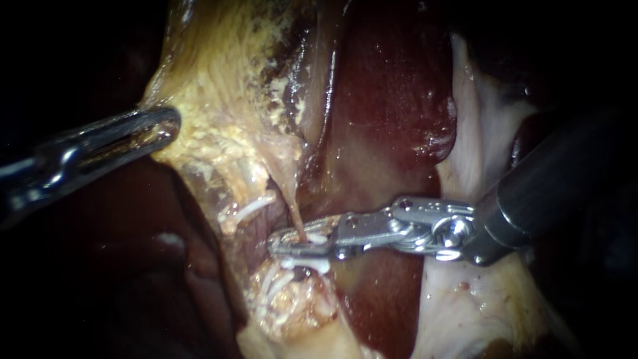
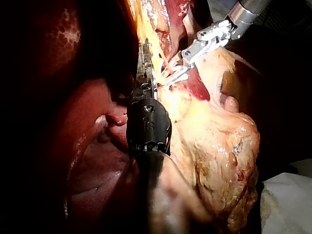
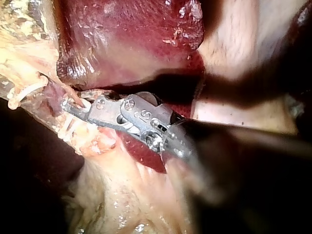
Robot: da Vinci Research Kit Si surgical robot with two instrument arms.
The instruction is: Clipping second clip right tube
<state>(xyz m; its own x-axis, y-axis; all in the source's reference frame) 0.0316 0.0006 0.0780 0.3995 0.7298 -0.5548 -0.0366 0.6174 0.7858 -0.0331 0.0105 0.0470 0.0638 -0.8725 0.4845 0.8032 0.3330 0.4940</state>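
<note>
A thin tan tube (image 1: 292, 211) runs down from the yellowish gallbladder (image 1: 226, 100). My right instrument (image 1: 302, 244) reaches in from the right, its jaws set across the tube and holding a white clip (image 1: 317, 237) between them. In the right wrist view the same jaws (image 3: 73, 105) sit on the tube with the clip (image 3: 86, 103) showing. My left instrument (image 1: 163, 129) grips the gallbladder's edge at the left and holds it taut; in the left wrist view its jaws (image 2: 146, 63) are partly buried in that tissue.
Other white clips lie on nearby tissue, one above and to the left (image 1: 252, 209) and one below (image 1: 274, 286) the right jaws. Dark red liver (image 1: 392, 100) lies behind the tube. Pale tissue (image 1: 478, 133) lies under the right shaft. A white cloth (image 2: 287, 204) lies beside the specimen.
</note>
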